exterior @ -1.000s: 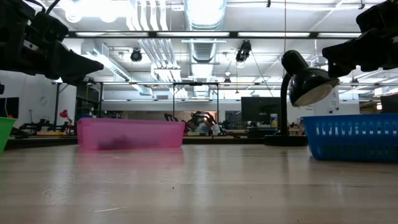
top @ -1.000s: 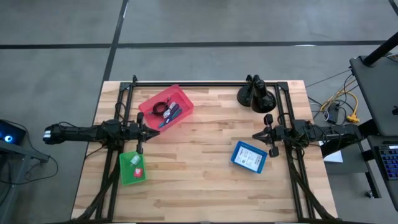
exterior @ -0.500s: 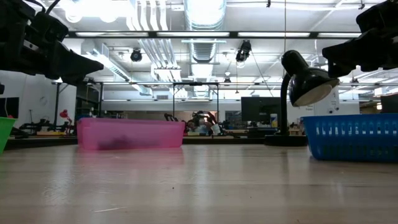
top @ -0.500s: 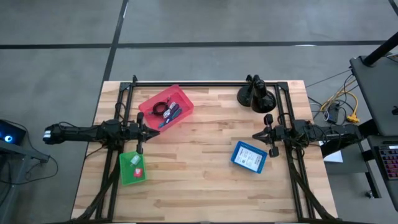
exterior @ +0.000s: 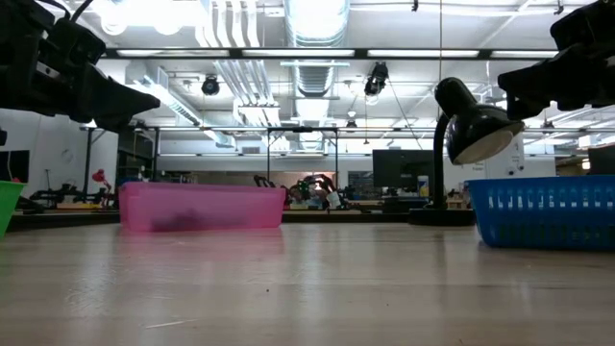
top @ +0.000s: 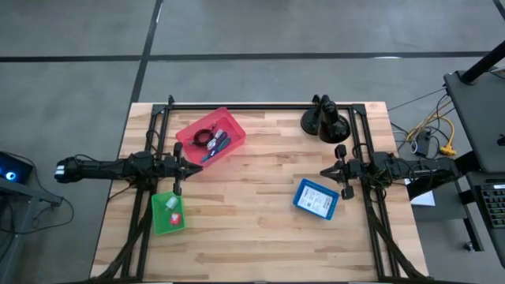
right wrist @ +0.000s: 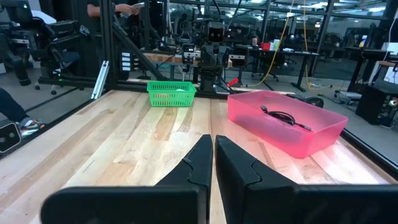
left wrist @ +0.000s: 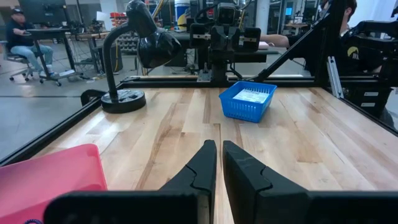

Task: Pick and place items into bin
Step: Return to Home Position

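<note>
I read both arms as at or very near their home pose, so doing this step well is mostly a matter of not disturbing anything. The rectangular red plastic bin [top: 211,136] on the pale wooden table [top: 260,244] is my reference. The items [top: 213,142] lie inside it: a black coiled cable [right wrist: 280,116] shows against its floor, with thin coloured sticks beside it. I see nothing loose on the boards around the bin.

The left gripper [top: 192,168] hangs just beside the bin's corner on its own arm's side, raised off the table. Its fingers are clenched on nothing, with only a sliver of gap between them in the wrist view. The right gripper [top: 324,171] is well apart from the bin, across the table and facing it, and is likewise pinched together and empty.

If I trim the pose at all, I would draw the left arm straight back along its own line rather than swing it, because its tip is the part nearest the bin's rim. The small green mesh basket [top: 168,211] sits near the bin on the left arm's side. The blue mesh basket [top: 316,198] and the black desk lamp [top: 322,121] are well away from the bin, on the right arm's side, so any correction should be slow and level.
</note>
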{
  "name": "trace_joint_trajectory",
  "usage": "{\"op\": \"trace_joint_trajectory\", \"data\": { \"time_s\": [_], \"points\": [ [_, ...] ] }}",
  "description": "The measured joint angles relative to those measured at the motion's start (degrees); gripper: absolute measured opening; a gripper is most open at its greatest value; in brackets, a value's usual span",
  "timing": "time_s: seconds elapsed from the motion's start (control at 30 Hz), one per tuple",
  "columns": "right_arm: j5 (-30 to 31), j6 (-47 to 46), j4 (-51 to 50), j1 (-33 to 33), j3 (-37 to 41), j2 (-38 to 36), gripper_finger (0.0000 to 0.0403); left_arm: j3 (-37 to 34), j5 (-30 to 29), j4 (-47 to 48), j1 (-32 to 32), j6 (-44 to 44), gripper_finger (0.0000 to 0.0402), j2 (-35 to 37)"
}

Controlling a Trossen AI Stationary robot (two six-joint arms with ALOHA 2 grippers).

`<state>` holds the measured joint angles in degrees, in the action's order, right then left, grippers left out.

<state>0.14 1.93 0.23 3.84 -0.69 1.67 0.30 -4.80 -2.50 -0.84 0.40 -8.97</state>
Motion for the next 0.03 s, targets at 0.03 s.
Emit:
{"op": "trace_joint_trajectory", "data": {
  "time_s": [0.03],
  "points": [
    [-0.01, 0.0, 0.0, 0.01, 0.0, 0.0, 0.0009, 0.0, -0.01, 0.0, -0.02, 0.0, 0.0012, 0.0]
  ]
}}
